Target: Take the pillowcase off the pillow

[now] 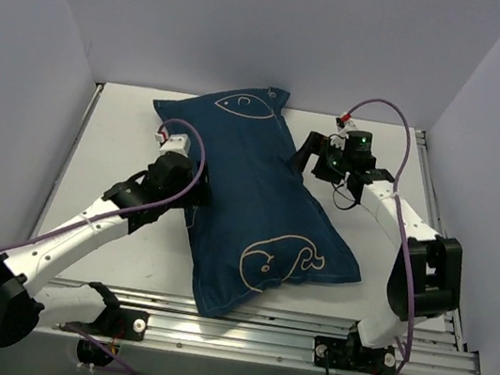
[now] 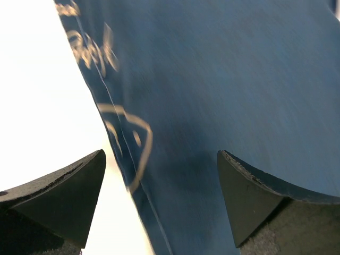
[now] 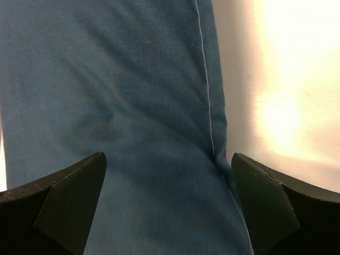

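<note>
Pillowcase [image 1: 256, 208] lies diagonally across the table [image 1: 112, 156], far edge to near edge, fully covering its pillow (no white showing), so nothing's off yet. Left gripper [image 2: 160, 154] gapes over the left seam and right gripper [image 3: 167, 155] over the right seam, neither pinching fabric.
</note>
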